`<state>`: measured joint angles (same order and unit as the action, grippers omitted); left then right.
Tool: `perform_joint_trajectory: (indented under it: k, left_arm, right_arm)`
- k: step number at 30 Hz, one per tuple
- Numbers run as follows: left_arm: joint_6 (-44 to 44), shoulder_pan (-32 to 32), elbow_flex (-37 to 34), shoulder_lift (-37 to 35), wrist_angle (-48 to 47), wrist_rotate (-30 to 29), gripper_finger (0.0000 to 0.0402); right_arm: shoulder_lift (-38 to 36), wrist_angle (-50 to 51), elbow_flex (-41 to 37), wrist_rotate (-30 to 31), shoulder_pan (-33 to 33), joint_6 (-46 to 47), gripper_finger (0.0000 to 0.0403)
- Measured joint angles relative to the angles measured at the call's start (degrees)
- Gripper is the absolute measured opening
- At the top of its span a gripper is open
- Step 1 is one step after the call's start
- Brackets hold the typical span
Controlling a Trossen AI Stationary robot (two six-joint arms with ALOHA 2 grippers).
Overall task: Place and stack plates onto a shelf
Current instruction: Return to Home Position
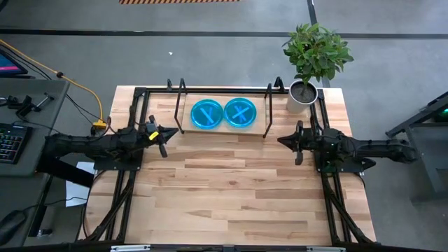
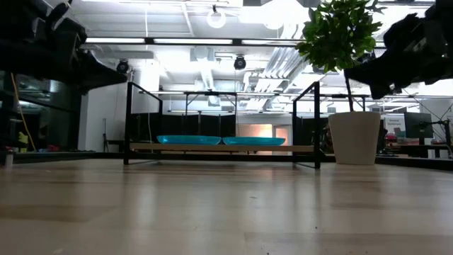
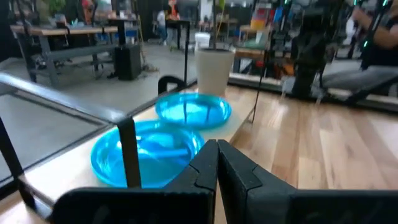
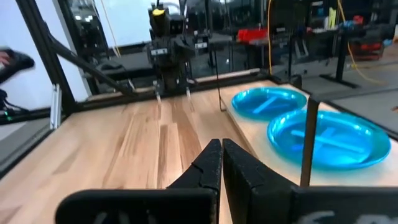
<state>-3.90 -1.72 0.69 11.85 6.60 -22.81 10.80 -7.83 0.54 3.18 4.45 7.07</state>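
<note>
Two stacks of cyan-blue plates lie side by side on the shelf (image 1: 222,130), a low light-wood board with black wire frames at its ends, at the table's far middle. The left stack (image 1: 207,114) and right stack (image 1: 240,113) rest flat on the board; how many plates each holds I cannot tell. My left gripper (image 1: 162,141) hangs shut above the table, left of the shelf's left frame. My right gripper (image 1: 297,142) hangs shut just right of the shelf's right frame. The plates show in both wrist views (image 3: 146,152) (image 4: 329,138) and in the low view (image 2: 189,139).
A potted plant in a white pot (image 1: 303,96) stands at the table's far right corner, next to the shelf's right frame. The wooden tabletop (image 1: 231,196) stretches toward the near edge. A keyboard (image 1: 8,142) and cables lie on a desk off the left side.
</note>
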Motion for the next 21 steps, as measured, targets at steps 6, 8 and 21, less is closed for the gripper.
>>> perform_joint_trajectory:
  k: [6, 8, 21]
  left_arm:
    - [0.0, 0.0, 0.0, -8.6, -3.0, 0.1, 0.0001]
    - [0.0, 0.0, 0.0, -11.5, -3.0, 0.2, 0.0001]
    - [0.0, 0.0, 0.0, -11.6, -3.0, 0.1, 0.0001]
  right_arm:
    - [-10.8, 5.1, 0.0, 0.0, 0.0, 0.0, 0.0003]
    - [-10.7, 4.4, 0.0, -0.1, 0.0, 0.0, 0.0003]
    - [-10.8, 6.4, 0.0, 0.0, 0.0, 0.0, 0.0003]
